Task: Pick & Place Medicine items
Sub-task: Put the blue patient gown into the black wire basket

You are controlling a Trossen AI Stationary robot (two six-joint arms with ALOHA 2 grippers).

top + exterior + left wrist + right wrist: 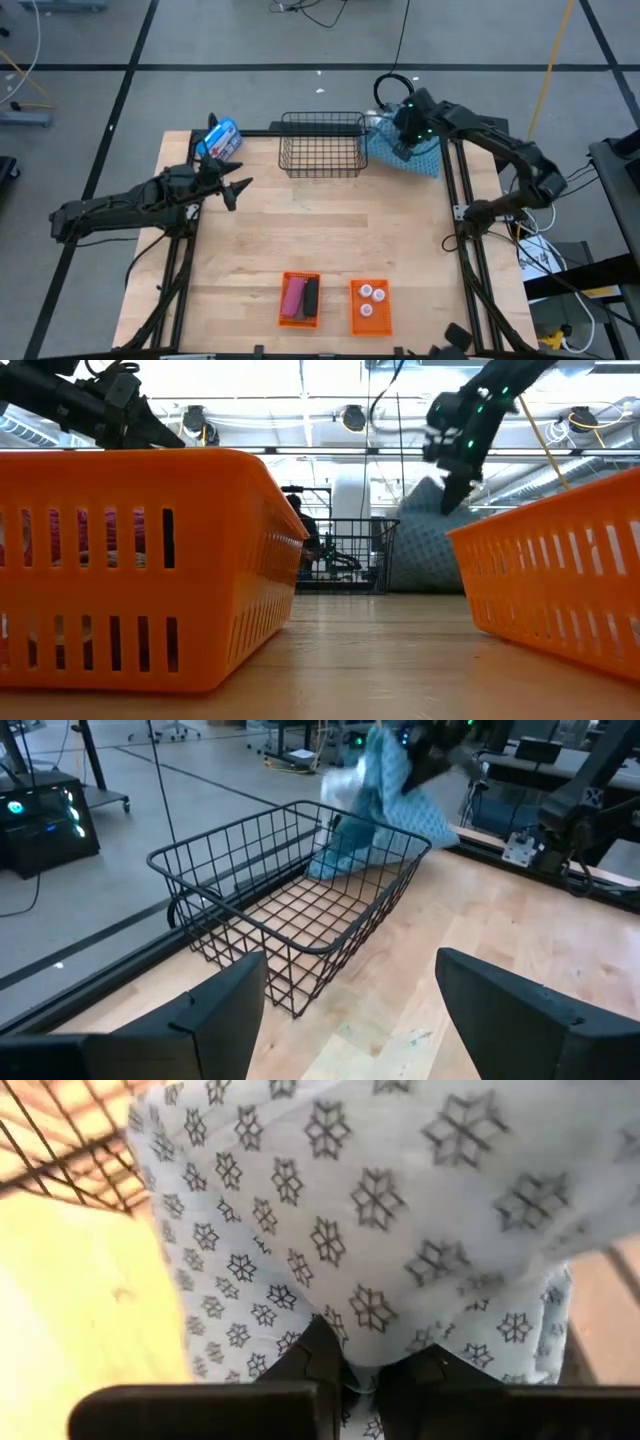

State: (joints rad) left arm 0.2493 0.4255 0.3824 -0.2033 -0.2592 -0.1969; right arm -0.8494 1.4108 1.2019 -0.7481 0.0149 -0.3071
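Note:
Three white bottles (367, 298) stand in the right orange tray (352, 318) at the table's near edge. A pink piece (293, 297) and a black piece (311, 294) lie in the left orange tray (284, 318). I cannot make out a brown piece. My right gripper (402, 148) is at the far right, shut on the blue patterned cloth (425, 160) beside the wire basket (322, 145). My left gripper (238, 188) is open and empty, at the left above the table, pointing at the basket (290, 900). My right gripper pinches a bunched-up part of the cloth (350, 1320) between its two fingers, from above, pointing down (450, 495). The cloth rises to a peak at the fingers. Its lower part (420, 560) spreads on the table beside the basket's right end.
A blue-and-white package (222, 138) lies at the table's far left corner. The two orange trays stand close in front of the low camera (130, 560) (560, 580). Bare wood (330, 225) lies between the basket and the trays.

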